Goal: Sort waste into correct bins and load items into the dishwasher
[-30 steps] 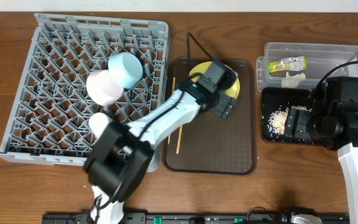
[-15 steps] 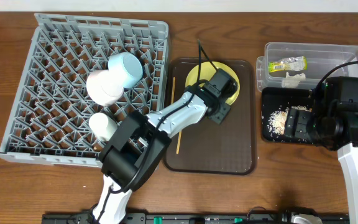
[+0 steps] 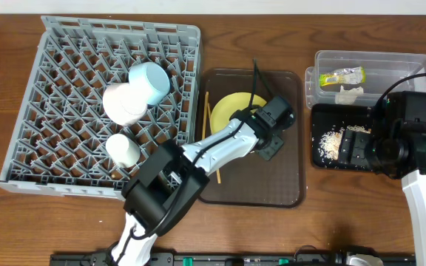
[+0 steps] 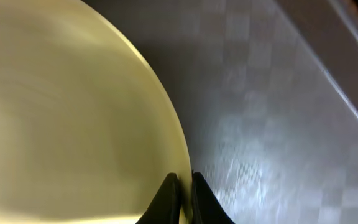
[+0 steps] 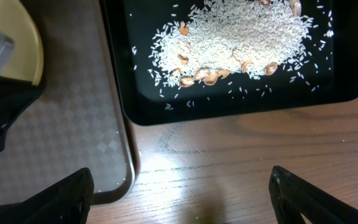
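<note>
Rice crumbs (image 5: 235, 31) in black tray (image 5: 229, 107)

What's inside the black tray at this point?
Beige rice-like crumbs with a few tan shell-like bits lie in the black tray. From overhead the right arm covers its right part, and the wrist view crops its far edge; anything there is unseen.
</note>
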`<act>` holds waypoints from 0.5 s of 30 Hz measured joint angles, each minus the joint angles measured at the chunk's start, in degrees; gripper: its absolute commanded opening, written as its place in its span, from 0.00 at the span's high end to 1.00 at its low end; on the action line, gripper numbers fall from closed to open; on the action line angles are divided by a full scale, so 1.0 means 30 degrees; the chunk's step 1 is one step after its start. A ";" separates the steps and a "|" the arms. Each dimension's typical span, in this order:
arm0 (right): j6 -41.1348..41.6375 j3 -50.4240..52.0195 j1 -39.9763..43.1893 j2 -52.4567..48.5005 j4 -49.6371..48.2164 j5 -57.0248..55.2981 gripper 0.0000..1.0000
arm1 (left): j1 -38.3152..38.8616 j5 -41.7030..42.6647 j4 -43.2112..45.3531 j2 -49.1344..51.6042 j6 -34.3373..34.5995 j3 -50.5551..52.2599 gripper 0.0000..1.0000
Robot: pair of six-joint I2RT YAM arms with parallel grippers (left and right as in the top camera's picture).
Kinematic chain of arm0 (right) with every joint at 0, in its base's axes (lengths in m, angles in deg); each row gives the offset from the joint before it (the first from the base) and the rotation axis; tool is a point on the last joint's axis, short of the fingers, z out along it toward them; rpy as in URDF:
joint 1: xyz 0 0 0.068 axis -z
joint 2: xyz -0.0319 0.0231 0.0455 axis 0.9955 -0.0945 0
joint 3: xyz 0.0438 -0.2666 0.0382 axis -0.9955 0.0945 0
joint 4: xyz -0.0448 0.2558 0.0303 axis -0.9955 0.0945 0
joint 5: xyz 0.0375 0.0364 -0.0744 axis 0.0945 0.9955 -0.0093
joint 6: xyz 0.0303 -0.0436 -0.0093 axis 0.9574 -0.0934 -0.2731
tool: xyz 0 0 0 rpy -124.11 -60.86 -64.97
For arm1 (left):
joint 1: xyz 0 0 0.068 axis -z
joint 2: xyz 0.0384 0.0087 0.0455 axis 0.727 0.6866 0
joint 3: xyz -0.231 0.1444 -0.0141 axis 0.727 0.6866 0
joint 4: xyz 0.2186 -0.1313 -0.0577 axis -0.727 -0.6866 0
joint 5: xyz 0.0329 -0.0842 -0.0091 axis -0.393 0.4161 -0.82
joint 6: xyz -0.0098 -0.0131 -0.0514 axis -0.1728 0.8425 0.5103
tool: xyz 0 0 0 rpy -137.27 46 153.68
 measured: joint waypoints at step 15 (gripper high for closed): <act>0.0000 0.0000 0.0000 0.0000 0.0007 0.0007 0.12 | -0.0787 0.0102 -0.1341 -0.9464 0.0226 0.0102 0.94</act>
